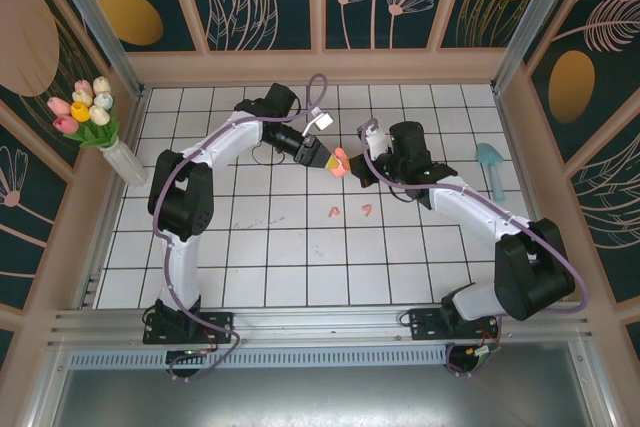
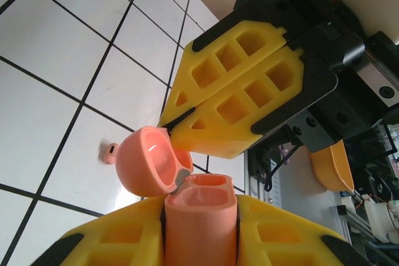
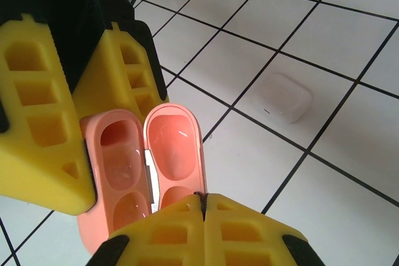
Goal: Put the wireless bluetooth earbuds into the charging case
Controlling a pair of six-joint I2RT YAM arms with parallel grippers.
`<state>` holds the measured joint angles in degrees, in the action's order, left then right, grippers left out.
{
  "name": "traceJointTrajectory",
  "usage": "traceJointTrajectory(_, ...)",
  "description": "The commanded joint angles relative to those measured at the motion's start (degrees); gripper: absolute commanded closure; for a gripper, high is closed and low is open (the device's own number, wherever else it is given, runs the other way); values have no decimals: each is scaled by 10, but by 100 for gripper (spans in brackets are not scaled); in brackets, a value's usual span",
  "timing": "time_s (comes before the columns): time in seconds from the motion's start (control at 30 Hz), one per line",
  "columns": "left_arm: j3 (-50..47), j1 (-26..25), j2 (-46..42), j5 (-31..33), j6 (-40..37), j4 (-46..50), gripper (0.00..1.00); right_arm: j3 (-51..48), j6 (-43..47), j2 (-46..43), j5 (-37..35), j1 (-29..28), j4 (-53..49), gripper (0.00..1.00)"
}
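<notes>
Charging case (image 3: 118, 147), lid open, sits clamped in the left tool (image 2: 201, 219). The right tool (image 3: 204, 216), fingers pressed together, touches the lid rim. Two pink earbuds (image 1: 335, 211) lie on the worktop (image 1: 270, 267).

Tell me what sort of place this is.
Probably a staged robot test cell, not a real room: a white tiled floor boxed in by flower-patterned wall panels, an aluminium rail along the near edge, and a vase of tulips as a prop.
</notes>
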<state>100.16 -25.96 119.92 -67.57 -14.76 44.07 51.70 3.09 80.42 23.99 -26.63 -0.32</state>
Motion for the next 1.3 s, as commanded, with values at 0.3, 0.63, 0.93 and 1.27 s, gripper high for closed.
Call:
traceJointTrajectory(0.3, 12, -4, 7, -27, -41, 33, 93, 29, 2, 2, -4, -1, 10, 100)
traceJointTrajectory(0.63, -44, -4, -47, 11, 30, -82, 100, 25, -76, -78, 22, 25, 0, 46)
traceJointTrajectory(0.93, -283, 1, -236, 172, 232, -501, 100, -13, -263, -175, -38, 19, -76, 41)
traceJointTrajectory(1.27, -596, -1, -409, 357, 270, -966, 100, -83, -441, -225, -193, -31, -120, 41)
